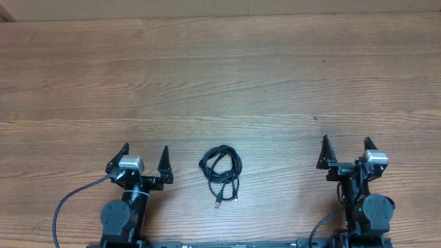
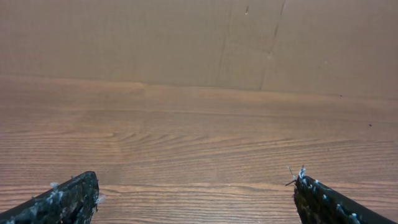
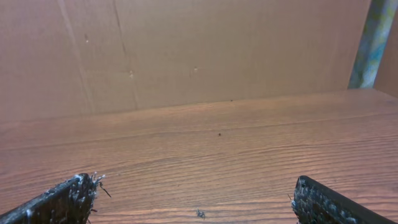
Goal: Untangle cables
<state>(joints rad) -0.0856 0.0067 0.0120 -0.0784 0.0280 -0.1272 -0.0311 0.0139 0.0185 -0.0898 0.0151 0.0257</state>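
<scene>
Cables [image 1: 220, 169] right there, dead centre near the front edge of the table [image 1: 220, 69], a small bundle of thin black cords looped over one another in a loose coil. Two short ends trail out of the bottom of the coil toward the robot, and one finishes in a silvery plug [image 1: 218, 204]. The bundle lies flat on the wood and nothing is touching it.

Over to the left gripper [image 1: 145, 155]: jaws spread wide with nothing between them, parked just to the left of the coil and clear of it. From the left wrist camera, the left gripper [image 2: 196, 186] shows only its two dark fingertips [image 2: 68, 199] poking in at the bottom corners, bare wood grain between them and a brown board [image 2: 186, 37] standing at the far edge of the table.

The right gripper [image 1: 346, 148] is well apart from the bundle on the other side, also wide open and empty. The right wrist camera tells the same story for the right gripper [image 3: 193, 193]: two fingertips low in the corners and only tabletop between them, with a tiny dark speck [image 3: 200, 213] on the wood.

The cables sit between the two arms, closer to the left one. A thicker black wire [image 1: 69, 200] curves out from the left gripper.
</scene>
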